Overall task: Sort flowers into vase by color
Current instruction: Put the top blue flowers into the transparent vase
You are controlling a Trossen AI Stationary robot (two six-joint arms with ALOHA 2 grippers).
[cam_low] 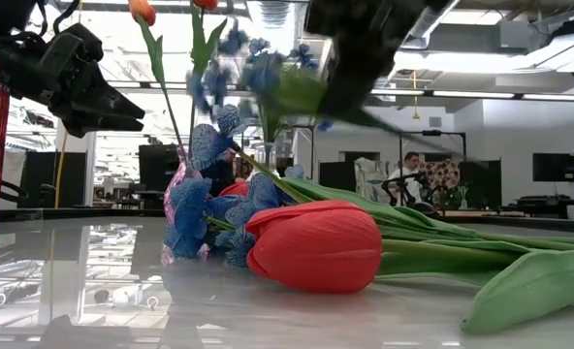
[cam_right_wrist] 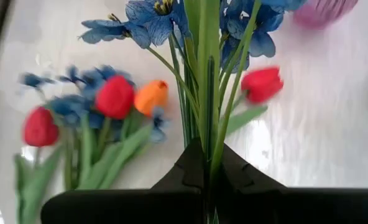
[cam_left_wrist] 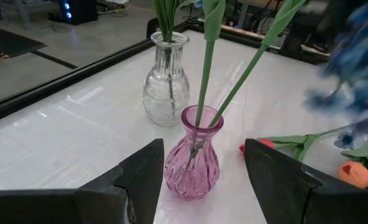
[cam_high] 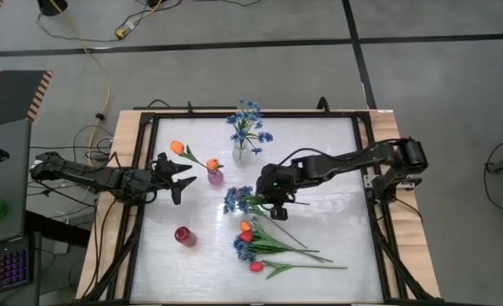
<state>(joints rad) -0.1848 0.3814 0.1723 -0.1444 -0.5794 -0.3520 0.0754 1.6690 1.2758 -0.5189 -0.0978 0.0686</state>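
Note:
My right gripper (cam_high: 267, 201) is over the table's middle, shut on a sprig of blue flowers (cam_high: 234, 200). Red, orange and blue flowers (cam_high: 264, 246) lie in a pile on the table nearer the front; a red tulip (cam_low: 316, 244) lies foremost in the low view. A clear vase (cam_high: 241, 154) holds blue flowers (cam_high: 250, 123). A pink vase (cam_high: 215, 177) holds two orange tulips (cam_high: 177, 146). A red vase (cam_high: 184, 235) stands at the front left. My left gripper (cam_high: 180, 177) waits open, left of the pink vase (cam_left_wrist: 193, 158). My right gripper pinches the blue sprig's bunched green stems (cam_right_wrist: 209, 146) between its two fingers. The fingers slant down from the table's right side. The blossoms (cam_right_wrist: 171, 18) stick out ahead of the fingertips, toward the table's left. The blossom end (cam_low: 258, 82) is lifted clear of the table.
A dark frame (cam_high: 366, 170) runs around the white tabletop. The clear vase (cam_left_wrist: 166, 81) stands just beyond the pink one, seen from the left gripper. Bare table lies at the right (cam_high: 336, 161) and at the near left. People sit in the room behind (cam_low: 408, 174).

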